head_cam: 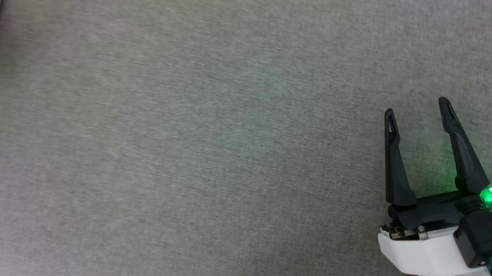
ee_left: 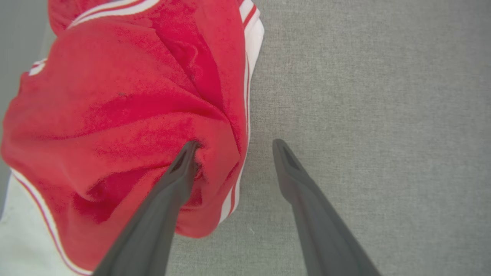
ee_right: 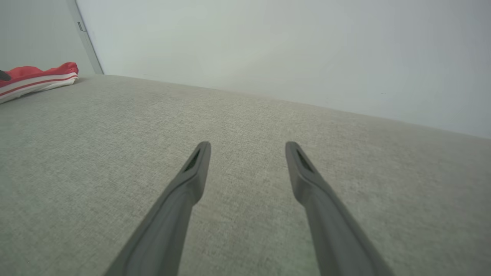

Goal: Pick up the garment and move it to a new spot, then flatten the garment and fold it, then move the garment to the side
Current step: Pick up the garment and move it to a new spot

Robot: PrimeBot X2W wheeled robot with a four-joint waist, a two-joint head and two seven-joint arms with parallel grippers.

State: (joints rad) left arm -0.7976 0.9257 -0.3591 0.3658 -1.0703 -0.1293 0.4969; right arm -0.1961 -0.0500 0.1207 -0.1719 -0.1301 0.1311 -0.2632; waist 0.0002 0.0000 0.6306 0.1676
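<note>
On the grey bench [head_cam: 207,152] lies a bunched shirt [ee_left: 115,115]. The left fingers [ee_left: 168,191], wide open and empty, straddle its striped hem; better to sink deeper before pinching. The right fingers [head_cam: 395,159] gape empty, well apart from it.

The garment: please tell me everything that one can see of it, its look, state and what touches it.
The garment is red, soft-looking cloth with white-and-red striped trim and a white part at one edge. It lies bunched and creased on the grey fabric surface, at the far left of the head view. The left pincer stands open astride its striped edge: one finger pokes into a red fold, the other is over bare surface.
</note>
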